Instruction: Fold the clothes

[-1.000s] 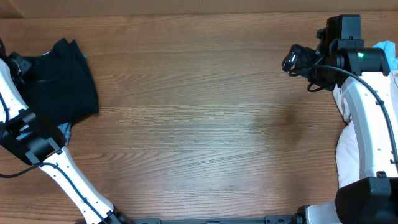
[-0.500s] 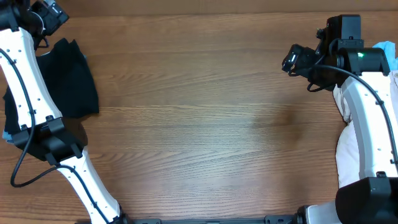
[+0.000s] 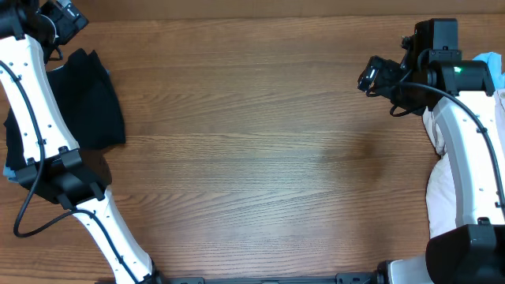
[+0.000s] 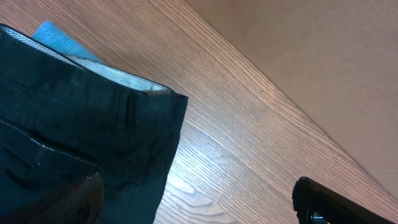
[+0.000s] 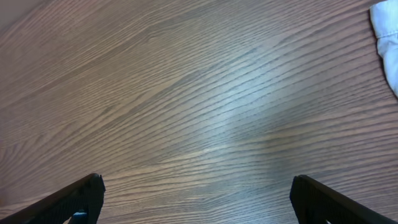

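Far left of the overhead view: a large plain black fabric garment (image 3: 95, 99), lying flat on the brown wood-grain table (image 3: 252, 158) and partly crossed by the white left arm (image 3: 35, 102).

Top left corner, just above the garment's upper edge: the black left gripper (image 3: 67, 17). In the left wrist view, jaws spread wide with nothing between them, 1 fingertip (image 4: 84, 198) low at the left over dark cloth, the other low at the right over bare wood.

Left half of that same view: the black garment's waistband, with a strip of grey striped lining (image 4: 118, 76) showing along its edge. Upper left of the frame: a light-blue cloth (image 4: 62, 38) peeking out from under the garment and touching it.

Upper right of the overhead view: the black right gripper (image 3: 369, 76), pointing left over the wood, well apart from the black garment. In the right wrist view, jaws also spread wide, gripping nothing, only wood grain between the 2 fingers.

Along the right edge: a soft white cloth (image 3: 435, 197), lumpy, tucked beside and under the white right arm (image 3: 465, 134), with 1 corner also visible at the upper right of the right wrist view. Top right corner: a second light-blue piece (image 3: 495, 63), mostly out of frame.
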